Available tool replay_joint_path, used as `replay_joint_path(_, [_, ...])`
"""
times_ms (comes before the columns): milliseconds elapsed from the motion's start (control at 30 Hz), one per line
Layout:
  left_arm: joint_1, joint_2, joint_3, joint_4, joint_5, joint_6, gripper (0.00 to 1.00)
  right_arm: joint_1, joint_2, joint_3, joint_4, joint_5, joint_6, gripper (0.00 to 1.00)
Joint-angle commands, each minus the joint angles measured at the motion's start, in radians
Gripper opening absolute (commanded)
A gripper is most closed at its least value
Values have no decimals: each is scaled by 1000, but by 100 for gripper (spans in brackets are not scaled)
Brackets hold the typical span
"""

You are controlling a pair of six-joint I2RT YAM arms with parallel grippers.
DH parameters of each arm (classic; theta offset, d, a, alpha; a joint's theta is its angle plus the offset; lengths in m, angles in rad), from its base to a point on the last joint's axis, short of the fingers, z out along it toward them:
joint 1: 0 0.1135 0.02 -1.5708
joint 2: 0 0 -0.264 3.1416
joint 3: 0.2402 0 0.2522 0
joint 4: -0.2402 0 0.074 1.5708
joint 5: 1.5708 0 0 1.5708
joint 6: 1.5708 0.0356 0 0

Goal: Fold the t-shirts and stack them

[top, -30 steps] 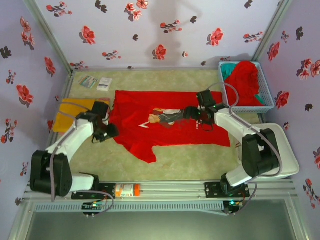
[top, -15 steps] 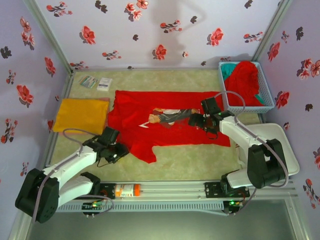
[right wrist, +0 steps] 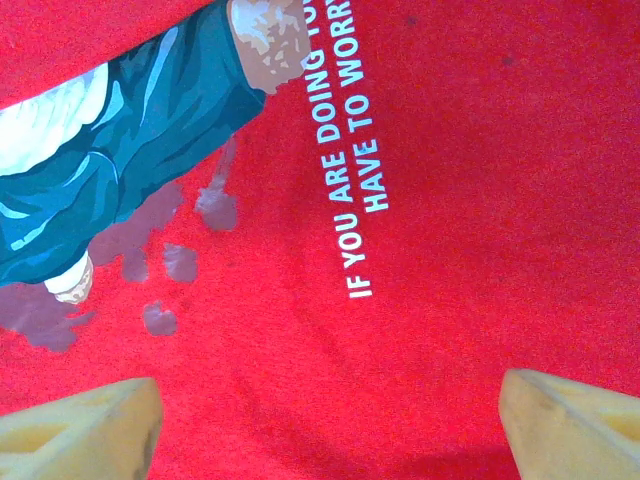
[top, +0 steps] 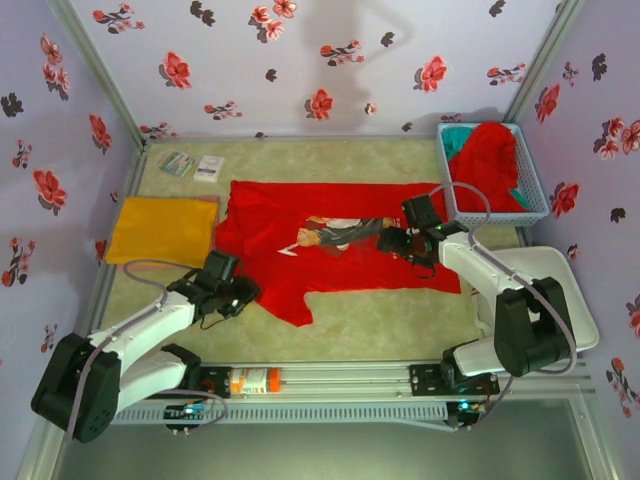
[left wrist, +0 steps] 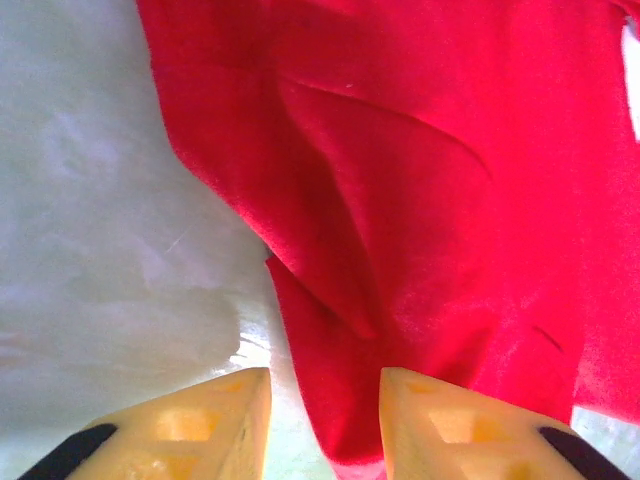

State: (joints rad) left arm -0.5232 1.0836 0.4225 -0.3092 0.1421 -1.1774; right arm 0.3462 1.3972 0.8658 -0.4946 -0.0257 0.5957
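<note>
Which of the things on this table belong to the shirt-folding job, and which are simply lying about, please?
Part of the job:
- printed red t-shirt, spread flat
- orange-yellow t-shirt, folded
- crumpled red t-shirt and teal t-shirt, both in the blue basket

Lying about:
- small cards at the back left
- white tray on the right

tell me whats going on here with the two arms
A red printed t-shirt lies flat on the table. The left gripper is at its near sleeve, fingers apart at the cloth edge, not clamped yet. The right gripper is open wide over the chest print. An orange-yellow shirt lies folded at the left; a red shirt and a teal shirt sit in the blue basket.
</note>
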Motion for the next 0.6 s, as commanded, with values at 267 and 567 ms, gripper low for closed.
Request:
replay_joint_path(267, [-24,115,-6,93,-7,-13,24,-27,52,12,1,-10,21,86])
replay_joint_path(567, [-35,118,76,-65,-34,35,0,-43,26,0,-4,-2,15,86])
